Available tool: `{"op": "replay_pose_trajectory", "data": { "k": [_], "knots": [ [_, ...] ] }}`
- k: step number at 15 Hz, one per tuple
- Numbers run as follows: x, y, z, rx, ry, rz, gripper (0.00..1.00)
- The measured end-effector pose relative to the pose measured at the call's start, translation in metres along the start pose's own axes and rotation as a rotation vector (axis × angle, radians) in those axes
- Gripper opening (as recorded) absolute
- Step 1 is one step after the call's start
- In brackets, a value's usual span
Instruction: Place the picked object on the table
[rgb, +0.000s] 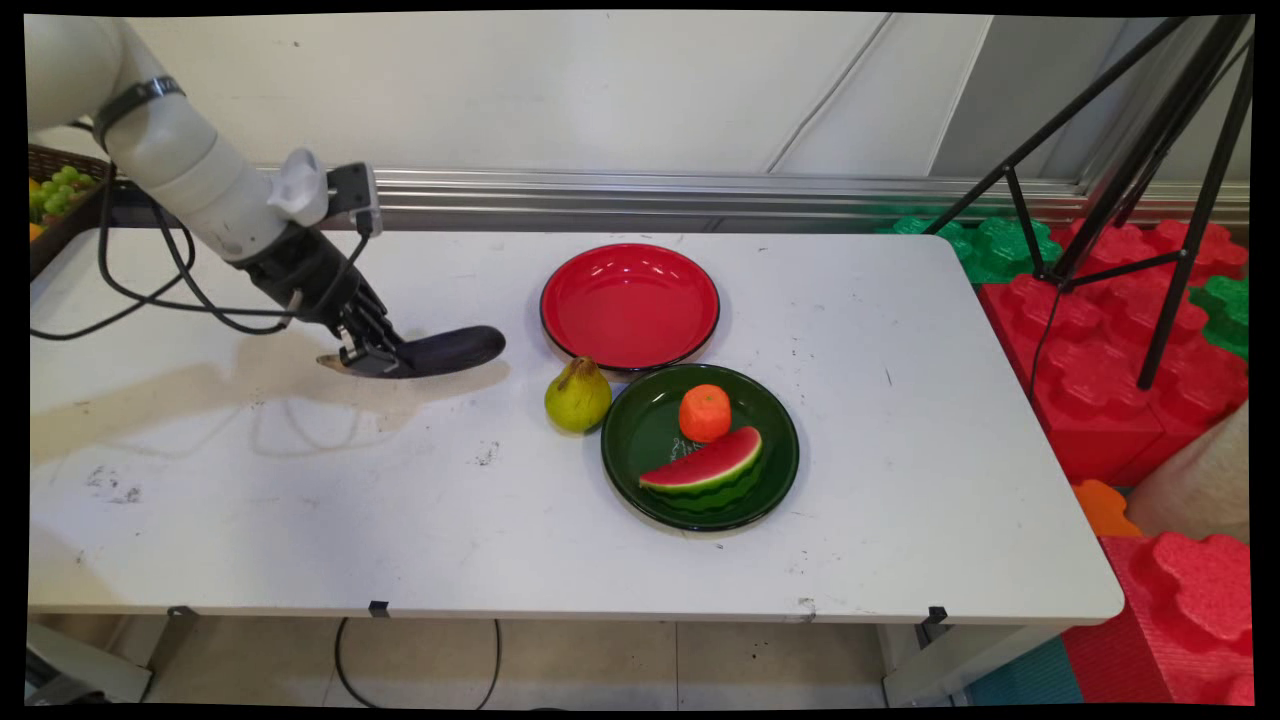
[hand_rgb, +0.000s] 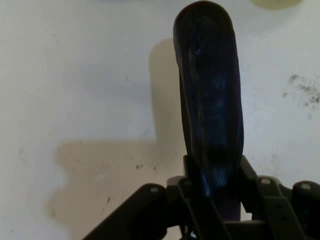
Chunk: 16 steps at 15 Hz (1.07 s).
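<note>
One gripper (rgb: 372, 352) is in sight, and its fingers are clamped on the stem end of one dark purple eggplant (rgb: 440, 351). In the hand view the eggplant (hand_rgb: 212, 110) runs from between the two fingers toward twelve o'clock, its rounded tip near the top edge. In the main view it lies low over the white table (rgb: 250, 520), pointing toward three o'clock, its shadow close beneath it; whether it touches the surface I cannot tell.

Two plates stand on the table. One red plate (rgb: 630, 305) sits at about two o'clock from the eggplant's tip. One green plate (rgb: 645, 440) sits at five o'clock from the red one, their rims touching or nearly so. The green plate holds one orange fruit (rgb: 705, 412) and one watermelon slice (rgb: 702, 463), the orange at twelve o'clock from the slice and just beside it. One yellow-green pear (rgb: 577, 395) stands on the table against the green plate's rim at ten o'clock.

The tabletop is scuffed, with dark smudges here and there. Behind it run a metal rail and a pale wall. A basket of fruit (rgb: 60, 185) shows at the far left edge. A black tripod (rgb: 1150, 190) stands at the right among red and green foam blocks (rgb: 1100, 350).
</note>
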Motion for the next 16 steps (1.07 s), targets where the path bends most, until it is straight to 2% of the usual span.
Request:
{"op": "replay_pose_trajectory", "data": {
  "k": [10,11,16],
  "knots": [
    [-0.021,-0.015,0.043,-0.011,0.028,-0.016,0.0],
    [-0.022,-0.015,0.044,-0.011,0.031,-0.018,1.0],
    [-0.022,-0.015,0.044,-0.007,0.051,-0.02,1.0]
  ]
}}
